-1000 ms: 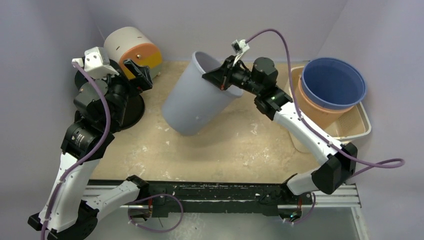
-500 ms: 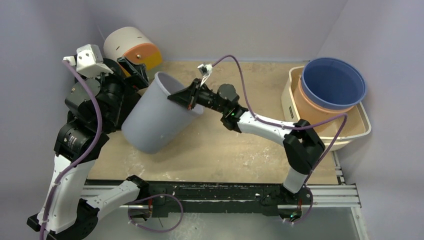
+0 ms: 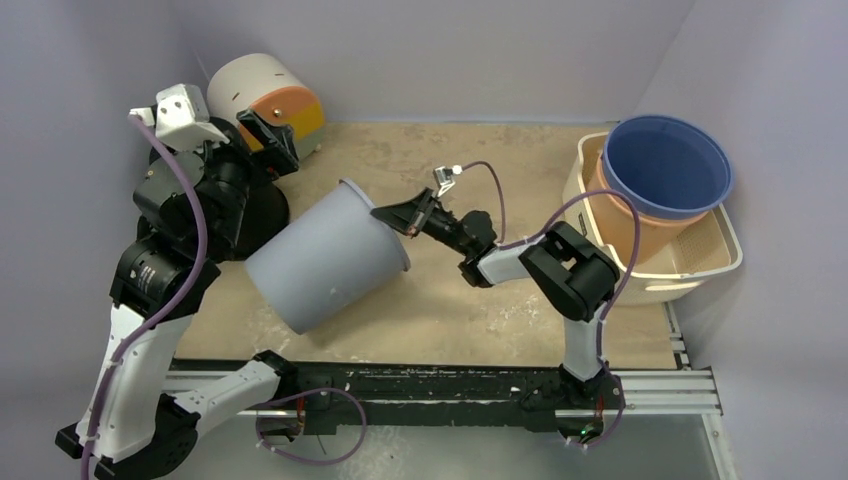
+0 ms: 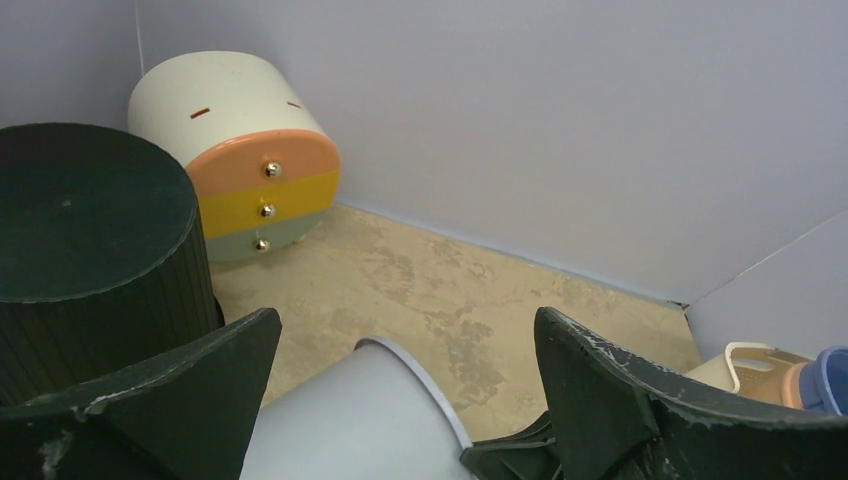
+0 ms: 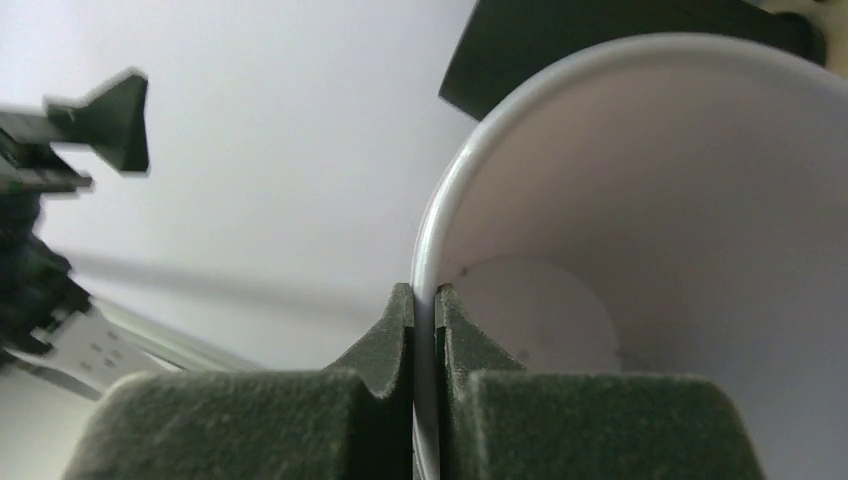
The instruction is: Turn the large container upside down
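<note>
Roughly, the flip is half made; the large grey container (image 3: 325,260) lies tipped about onto its side just beside the black tub (image 4: 90,230), on the tub's side toward the table's middle, its mouth turned away from the tub and its base down toward the near rail (image 3: 440,385). Whether the base rests on the table (image 3: 480,300) or hangs just above it I cannot tell.

The right gripper (image 3: 388,214) is closed on the container's rim; the wrist view shows the thin wall pinched between its two pads, one inside the mouth, one outside. The left gripper (image 3: 272,140) stands wide apart above the tub, holding nothing.

The next move, as I judge it, calls for more roll at the right wrist, so that the mouth swings down and the base comes up; then a lowering and a release.

Room is tight at the tub, where the left arm crowds the container's base; the rail is near too. Away from the tub, toward the beige basket (image 3: 720,250), the table is bare; that side looks the safer one to set it down.
</note>
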You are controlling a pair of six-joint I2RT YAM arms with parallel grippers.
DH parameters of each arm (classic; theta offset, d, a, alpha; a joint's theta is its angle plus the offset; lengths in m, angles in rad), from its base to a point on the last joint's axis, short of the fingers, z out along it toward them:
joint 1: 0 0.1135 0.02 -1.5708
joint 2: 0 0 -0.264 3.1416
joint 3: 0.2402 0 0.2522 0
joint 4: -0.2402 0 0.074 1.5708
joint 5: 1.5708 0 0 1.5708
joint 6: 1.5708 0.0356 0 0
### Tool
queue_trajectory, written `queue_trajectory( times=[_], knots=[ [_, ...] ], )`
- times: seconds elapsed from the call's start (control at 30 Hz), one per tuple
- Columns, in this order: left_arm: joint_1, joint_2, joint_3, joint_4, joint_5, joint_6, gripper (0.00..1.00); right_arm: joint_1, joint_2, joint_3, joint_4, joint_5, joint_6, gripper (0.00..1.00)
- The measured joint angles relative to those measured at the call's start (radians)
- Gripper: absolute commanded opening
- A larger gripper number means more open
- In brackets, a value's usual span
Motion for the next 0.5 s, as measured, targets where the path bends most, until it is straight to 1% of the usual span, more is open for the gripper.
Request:
queue_trajectory(
  times=[0.03,0.13,0.27,0.37,0.43,0.5],
  knots=[
    [0.0,0.004,0.001,0.0,0.0,0.0,0.95,-0.019,0.016,-0.02,0.018,0.002,0.025,0.0],
    [0.0,0.018,0.015,-0.006,0.0,0.0,0.95,-0.082,0.074,-0.08,0.148,-0.004,0.136,0.0],
    [0.0,0.036,0.03,-0.021,0.0,0.0,0.95,-0.163,0.091,-0.136,0.153,0.003,0.249,0.0],
    [0.0,0.039,0.031,-0.025,0.0,0.0,0.95,-0.237,0.089,-0.183,0.153,0.023,0.271,0.0],
    [0.0,0.039,0.031,-0.029,0.0,0.001,0.94,-0.295,0.091,-0.231,0.151,0.039,0.255,0.0],
    [0.0,0.039,0.031,-0.031,0.0,0.002,0.94,-0.325,0.145,-0.297,0.145,0.036,0.249,0.0]
  ],
)
